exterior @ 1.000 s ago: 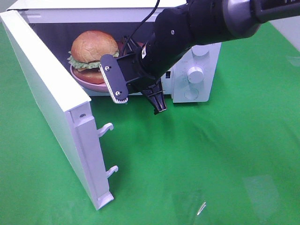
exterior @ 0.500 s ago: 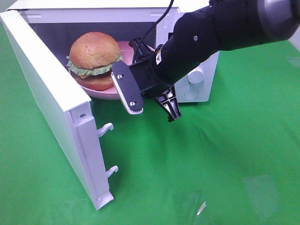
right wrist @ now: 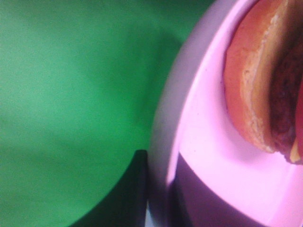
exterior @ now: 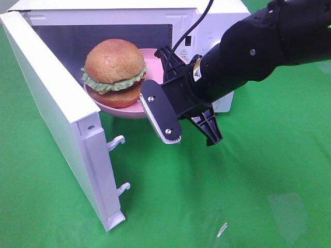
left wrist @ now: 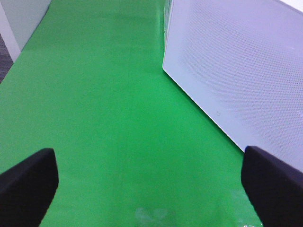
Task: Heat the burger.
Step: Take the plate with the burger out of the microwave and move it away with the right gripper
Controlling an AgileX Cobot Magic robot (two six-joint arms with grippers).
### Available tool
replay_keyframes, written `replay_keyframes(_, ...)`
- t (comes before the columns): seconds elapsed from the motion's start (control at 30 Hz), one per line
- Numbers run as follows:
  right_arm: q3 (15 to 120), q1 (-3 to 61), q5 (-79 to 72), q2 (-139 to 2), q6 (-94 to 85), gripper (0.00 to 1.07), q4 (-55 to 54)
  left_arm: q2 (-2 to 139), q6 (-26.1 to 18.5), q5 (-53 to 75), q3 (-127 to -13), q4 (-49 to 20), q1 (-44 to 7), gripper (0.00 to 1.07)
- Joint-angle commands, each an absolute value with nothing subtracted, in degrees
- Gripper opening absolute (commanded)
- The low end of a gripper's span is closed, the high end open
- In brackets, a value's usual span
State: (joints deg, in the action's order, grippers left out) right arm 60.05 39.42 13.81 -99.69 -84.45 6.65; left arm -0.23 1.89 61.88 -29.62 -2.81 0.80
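Pulled outward from the microwave (exterior: 207,15): pink plate (exterior: 132,109) with the burger (exterior: 114,72) on it, rim pinched by nearly shut right gripper (exterior: 168,64). Probably taken out, not put in. Left gripper (left wrist: 149,189) wide open, empty.

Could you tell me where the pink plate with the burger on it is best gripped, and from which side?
Grip the plate by its thin rim on the side facing out of the open microwave, coming in level from the front. The burger fills the middle, so only the rim is free, and the walls and door block other sides. The right gripper seems to be shut on that rim now.
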Motion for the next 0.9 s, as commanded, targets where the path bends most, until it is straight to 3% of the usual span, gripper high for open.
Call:
replay_keyframes(0.03,57.7,39.82,9.85,-95.74,-82.16,0.0,6.76,-1.2,1.66,61.08,-29.68,-2.86,0.86,1.0)
replay_keyframes(0.9,43.49,40.22,9.68,-80.62,-78.55,0.0,6.76,-1.2,1.66,61.08,-29.68,-2.86,0.86,1.0)
